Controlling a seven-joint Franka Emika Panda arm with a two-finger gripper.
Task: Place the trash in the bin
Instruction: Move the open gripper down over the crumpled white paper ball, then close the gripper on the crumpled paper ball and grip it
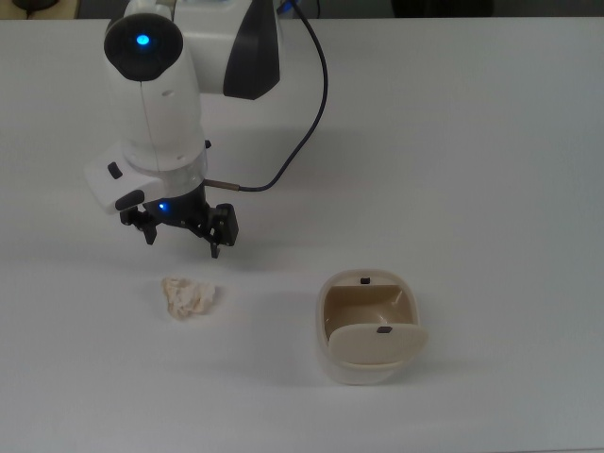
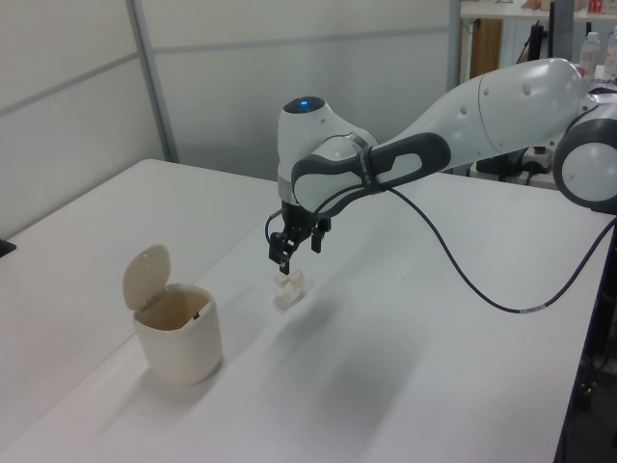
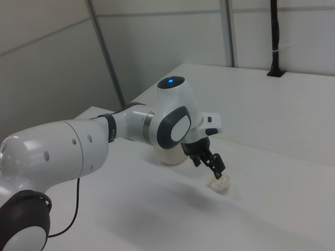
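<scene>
Just above the white table (image 1: pixel 491 142), the claw (image 1: pixel 181 240) (image 2: pixel 285 253) (image 3: pixel 211 164) hangs with its two black fingers spread apart and nothing between them. A small blue light glows on the claw's body, and a second one shines on the round joint of the white arm (image 1: pixel 156 85) higher up. A thin dark cable (image 1: pixel 311 113) loops away from the wrist across the table.

The trash (image 1: pixel 189 296) (image 2: pixel 288 285) (image 3: pixel 220 182), a lumpy cream-white wad of paper, lies on the table right beneath the claw; in the top view it sits a little below the fingertips. From the left view the lower fingertip looks very near the top of the wad, though I cannot say for sure whether it touches. In the right view the wad shows just past the fingers, partly tucked under them.

The bin (image 1: pixel 368 330) (image 2: pixel 176 333) stands upright, well apart from the wad, toward the top view's right and the left view's left. It is beige with a rounded-square rim, its lid swung up and open so the hollow inside shows, with a small dark tab on the rim and another on the lid. In the right view the arm covers most of it, leaving only a pale sliver below the joint.
</scene>
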